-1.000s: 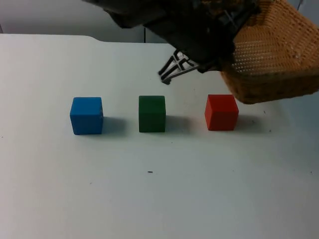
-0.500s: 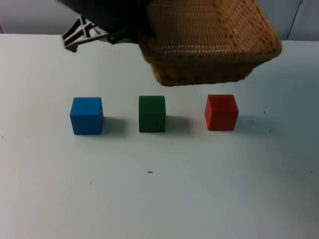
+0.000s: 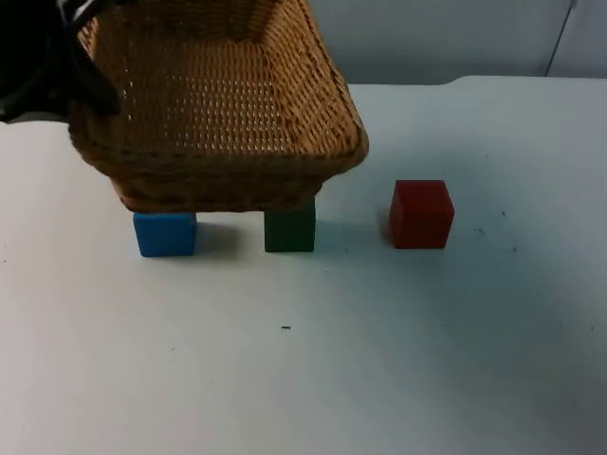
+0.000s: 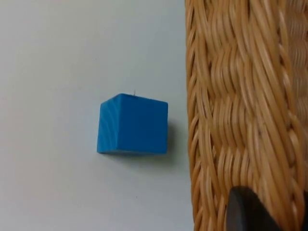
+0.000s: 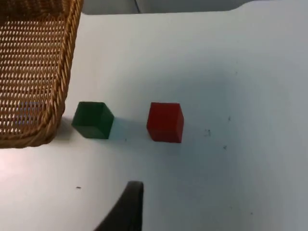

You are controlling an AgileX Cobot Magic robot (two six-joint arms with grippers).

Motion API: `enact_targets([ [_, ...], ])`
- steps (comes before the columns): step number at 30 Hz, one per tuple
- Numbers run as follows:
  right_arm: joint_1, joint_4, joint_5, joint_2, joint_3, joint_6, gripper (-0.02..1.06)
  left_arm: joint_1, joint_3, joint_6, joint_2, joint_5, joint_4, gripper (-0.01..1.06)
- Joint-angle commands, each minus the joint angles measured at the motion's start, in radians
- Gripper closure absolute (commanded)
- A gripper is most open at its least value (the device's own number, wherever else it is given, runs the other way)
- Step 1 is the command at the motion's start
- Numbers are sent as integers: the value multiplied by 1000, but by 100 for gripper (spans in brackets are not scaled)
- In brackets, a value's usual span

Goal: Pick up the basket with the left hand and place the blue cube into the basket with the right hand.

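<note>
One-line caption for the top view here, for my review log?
Left pincer holds the wicker basket raised, partly covering the blue cube and green cube; red cube stands clear beside them.

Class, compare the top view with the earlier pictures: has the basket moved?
Yes. The basket, carried by the left gripper, has swung leftward: earlier it hung beyond the red cube, now over the blue cube and green cube.

Even, soft light is falling on the white tabletop [image 3: 427, 360], leaving it pale with a faint bluish cast and no glare. The basket [image 3: 218, 104] is casting a dim, soft-edged shadow over the red cube and the table around it; the red cube [image 3: 421, 214] is throwing a faint shadow sideways. In the left wrist view the weave is showing crisply, while the dark fingertip is sitting out of focus.
</note>
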Motion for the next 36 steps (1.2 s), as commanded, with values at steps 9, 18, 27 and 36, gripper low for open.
enact_targets([
  [9,12,195,-16,186,-41,-191,8,196,19,115,-152,171,-32,105],
  [18,386,35,-123,396,-241,-94,9,318,128,295,-164,227,-136,105],
  [27,669,-347,-127,674,-455,209,9,428,128,388,-164,315,-157,105],
  [36,756,-373,-72,921,-694,200,9,489,128,459,-164,353,-157,105],
])
